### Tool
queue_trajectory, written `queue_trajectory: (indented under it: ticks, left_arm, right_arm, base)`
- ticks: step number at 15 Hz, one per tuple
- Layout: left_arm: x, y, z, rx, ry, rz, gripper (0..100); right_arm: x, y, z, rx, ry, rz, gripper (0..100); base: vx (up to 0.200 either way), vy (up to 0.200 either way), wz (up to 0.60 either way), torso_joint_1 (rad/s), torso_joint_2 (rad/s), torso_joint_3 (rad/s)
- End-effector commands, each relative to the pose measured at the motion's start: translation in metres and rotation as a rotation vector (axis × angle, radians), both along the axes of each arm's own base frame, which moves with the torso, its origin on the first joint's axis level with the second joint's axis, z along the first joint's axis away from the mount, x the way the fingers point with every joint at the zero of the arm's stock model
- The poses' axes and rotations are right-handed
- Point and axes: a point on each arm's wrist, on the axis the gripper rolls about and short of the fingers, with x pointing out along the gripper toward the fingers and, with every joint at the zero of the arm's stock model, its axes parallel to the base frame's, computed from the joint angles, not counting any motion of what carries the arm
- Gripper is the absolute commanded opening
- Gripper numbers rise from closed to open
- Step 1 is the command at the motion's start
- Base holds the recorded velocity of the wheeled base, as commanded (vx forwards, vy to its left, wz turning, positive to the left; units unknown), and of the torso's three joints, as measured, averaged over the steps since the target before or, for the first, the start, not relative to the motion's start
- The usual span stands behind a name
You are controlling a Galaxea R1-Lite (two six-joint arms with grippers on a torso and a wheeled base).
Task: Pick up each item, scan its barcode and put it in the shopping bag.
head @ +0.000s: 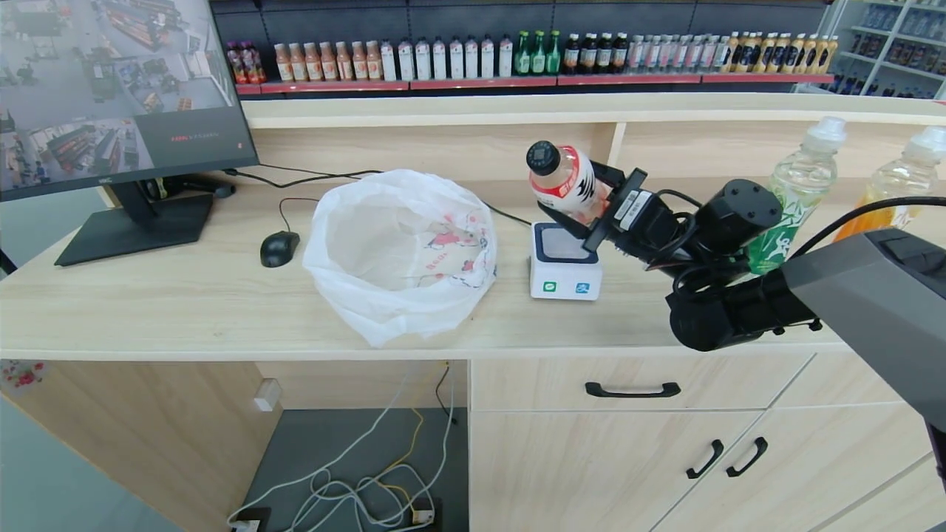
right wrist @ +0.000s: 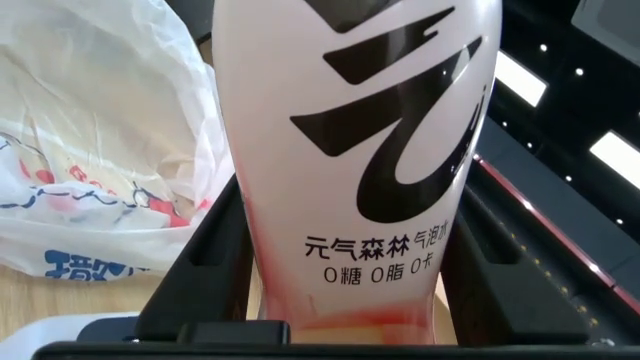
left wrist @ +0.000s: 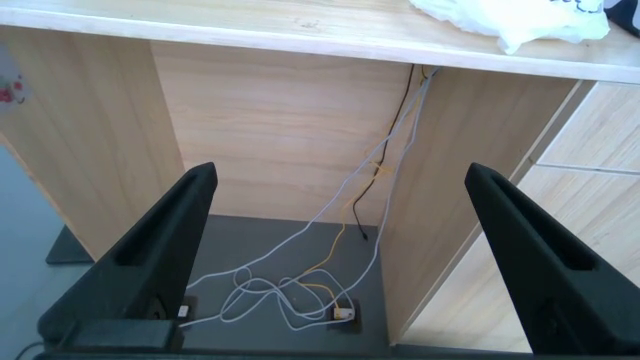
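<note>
My right gripper (head: 585, 201) is shut on a pink-white drink bottle (head: 567, 179) with a black cap, holding it tilted just above the white barcode scanner (head: 564, 264). In the right wrist view the bottle (right wrist: 360, 170) stands between the black fingers (right wrist: 195, 270), with the shopping bag (right wrist: 90, 170) behind it. The white plastic shopping bag (head: 403, 251) sits open on the counter left of the scanner. My left gripper (left wrist: 340, 260) hangs open in front of the counter edge, facing the cable recess.
A green-labelled bottle (head: 794, 192) and an orange drink bottle (head: 898, 188) stand at the counter's right. A monitor (head: 111, 96) and a mouse (head: 279, 248) occupy the left. Drawers (head: 632, 389) and cables (head: 355, 473) lie below.
</note>
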Motion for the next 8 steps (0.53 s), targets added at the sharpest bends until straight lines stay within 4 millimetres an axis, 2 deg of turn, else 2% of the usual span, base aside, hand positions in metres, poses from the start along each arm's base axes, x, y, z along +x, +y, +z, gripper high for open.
queue_trajectory:
  ticks: [1,8]
  left_arm:
    - [0.0001,0.0,-0.0002,0.0,0.001,0.001,100]
    - [0.0001,0.0,-0.0002,-0.002,0.001,0.001,100]
  right_arm:
    - [0.0007,0.0007,-0.0021,-0.001,0.002,0.001,0]
    - [0.0027,-0.0002,-0.0057,-0.003,0.011,-0.003,0]
  base:
    - [0.0,0.0,0.0,0.0,0.0,0.0]
    - [0.0,0.0,0.0,0.0,0.0,0.0]
